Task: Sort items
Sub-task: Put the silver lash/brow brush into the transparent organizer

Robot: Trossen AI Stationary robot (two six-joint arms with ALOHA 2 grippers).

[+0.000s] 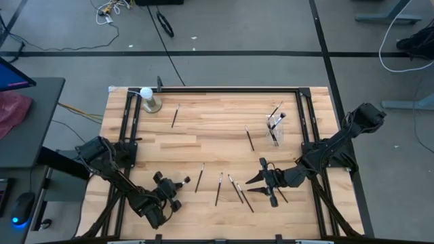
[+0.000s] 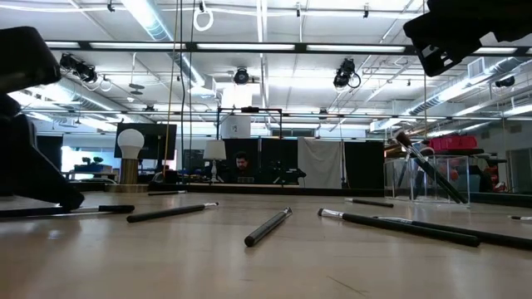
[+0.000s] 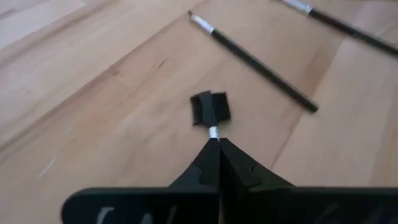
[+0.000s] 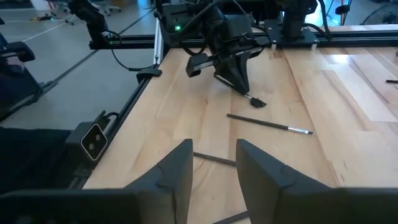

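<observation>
Left gripper (image 3: 217, 146) is clamped tight, fingers pinched together on the metal neck of a small flat-headed brush (image 3: 210, 109), its dark head poking out just past the fingertips. In the high view that gripper (image 1: 182, 184) sits low near the tabletop's front edge, toward the left corner, and the right wrist camera sees the same grab from across the table: brush (image 4: 257, 102) held at the tip, head touching or just above the wood, I can't say which. So the step in hand looks like a pick, with the grip made and the lift yet to come.

Right gripper (image 4: 213, 163) waits with its jaws apart and nothing between them, hovering near the front edge right of centre (image 1: 260, 177).

Out from there, the loose items: one slim brush (image 1: 199, 177) just beside the left gripper, three more (image 1: 218, 188) and (image 1: 240, 192) lying between the two grippers, one (image 1: 249, 137) nearer mid-table, one (image 1: 175, 115) up toward the back edge. A clear cup (image 1: 274, 130) toward the back right already holds a few sticks upright. A white ball on a metal base (image 1: 148, 99) stands at the back left corner.

Next move, as I judge it: let go of the brush, then close the left gripper again for a fresh grip. The hold is right at the head end, so the long handle may swing; keep it slow.
</observation>
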